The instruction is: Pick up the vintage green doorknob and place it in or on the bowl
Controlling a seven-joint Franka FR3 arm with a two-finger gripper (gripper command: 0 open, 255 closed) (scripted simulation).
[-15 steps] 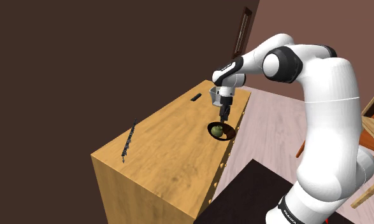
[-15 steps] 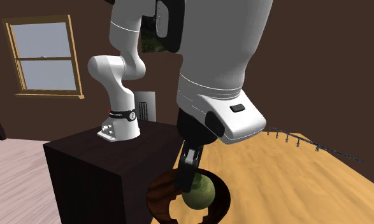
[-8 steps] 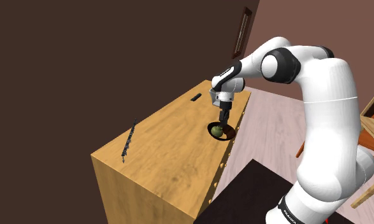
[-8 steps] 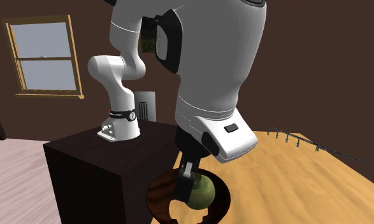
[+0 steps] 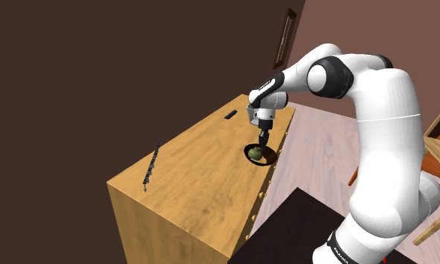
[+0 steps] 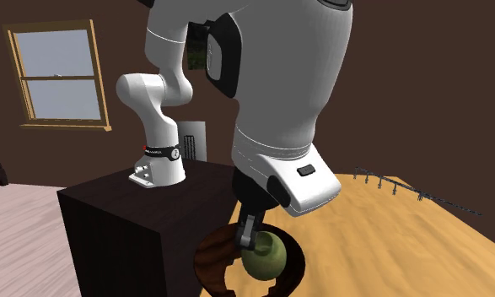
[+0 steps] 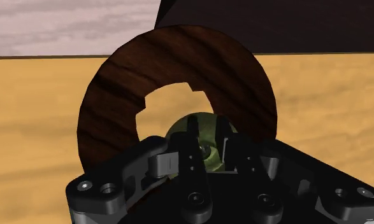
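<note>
One item under test: green doorknob [image 5: 255, 153], now inside the dark wood-grained bowl [image 5: 269, 160] at the edge of the wooden cabinet top [image 5: 188, 180] nearest the stand.

Tool state: gripper [image 5: 262, 139] points down into the bowl. In the wrist view the fingers [image 7: 192, 133] stand a narrow gap apart with green between them. They appear clamped on the knob's narrow neck; the round head [image 7: 204, 121] bulges past the tips on both sides.

Position rel. to tool: knob [image 6: 269, 256] sits directly below the fingertips, low in the bowl's hollow, rim [image 6: 205, 257] rising around it. Whether its head touches the bowl floor, cannot confirm.

Reasoning: vertical approach keeps fingers clear of the rim. A grip on the neck leaves the heavy round end down, so on release it should settle, not roll far. Bowl walls give containment.

Judgement: placing step approx. complete; remaining req. is to part the fingers and lift straight up. Risk: a sideways exit could knock the bowl, which is close to the cabinet edge.

Other: slim dark object [image 5: 149, 166] and small black piece [image 5: 231, 114] lie well apart, no interference.
</note>
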